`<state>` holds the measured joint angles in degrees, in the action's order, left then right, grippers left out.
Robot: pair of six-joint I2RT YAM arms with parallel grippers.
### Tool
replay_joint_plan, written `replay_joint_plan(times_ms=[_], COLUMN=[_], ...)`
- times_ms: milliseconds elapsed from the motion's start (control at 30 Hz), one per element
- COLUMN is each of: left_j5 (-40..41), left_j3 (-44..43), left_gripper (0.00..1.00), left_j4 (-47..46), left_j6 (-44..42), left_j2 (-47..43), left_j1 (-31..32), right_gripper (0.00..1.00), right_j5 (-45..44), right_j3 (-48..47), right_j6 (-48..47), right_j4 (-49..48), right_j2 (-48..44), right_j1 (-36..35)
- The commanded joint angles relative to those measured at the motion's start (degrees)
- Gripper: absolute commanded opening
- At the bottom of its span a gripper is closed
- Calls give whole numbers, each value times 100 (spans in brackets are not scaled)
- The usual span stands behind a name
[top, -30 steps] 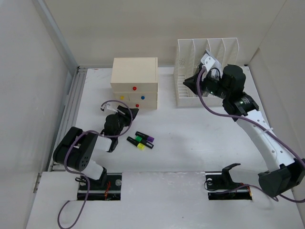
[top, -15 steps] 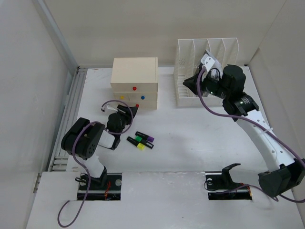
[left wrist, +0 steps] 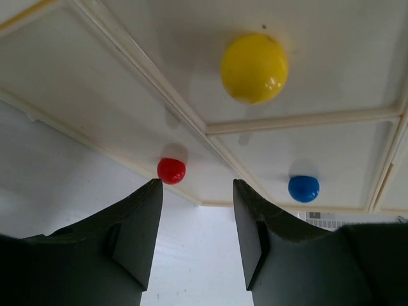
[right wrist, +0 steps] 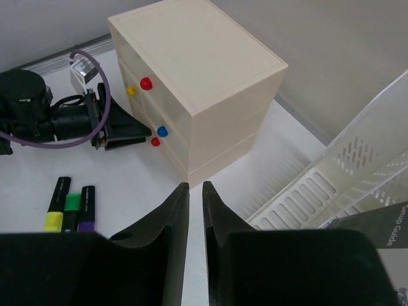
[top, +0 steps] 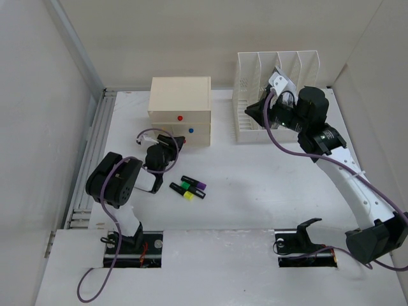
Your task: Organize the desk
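The left gripper (left wrist: 197, 245) stood open at the box's (top: 180, 108) knobs, probably to pull a drawer; the right gripper (right wrist: 196, 255) was nearly closed, seemingly empty.

Enclosure: plain off-white wall panels (top: 191, 38) at rear and both sides. Grey metal upright (top: 75, 44) in rear-left corner. Separate white board (top: 217, 268) along near edge. Lighting even, diffuse; shadows soft. No windows visible.

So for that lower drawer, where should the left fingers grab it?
Take the red knob on the drawer box, coming straight at the front face. It is a small round ball standing proud of a flat panel. The left gripper is open, just short of it.
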<state>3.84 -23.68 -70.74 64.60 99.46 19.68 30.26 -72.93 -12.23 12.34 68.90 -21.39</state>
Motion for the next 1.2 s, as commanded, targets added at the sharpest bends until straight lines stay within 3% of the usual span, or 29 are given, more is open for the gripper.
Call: replay_joint_plan(times_ms=[0,833,1167], left_j5=[178,451,504], left_j3=[-154,-540,-646], left_gripper=[44,41,28], left_j4=[-54,-107,69], left_j6=[44,387,387], left_j2=[47,601,654], left_j1=[-52,62,168], right_gripper=[20,20,20], right_j5=[76,-29,-82], right_j3=[-11,42,42], right_j6=[45,45,45], right_j4=[-302,-302,-302], right_j2=[-193,-299,-351], right_j1=[29,29,29])
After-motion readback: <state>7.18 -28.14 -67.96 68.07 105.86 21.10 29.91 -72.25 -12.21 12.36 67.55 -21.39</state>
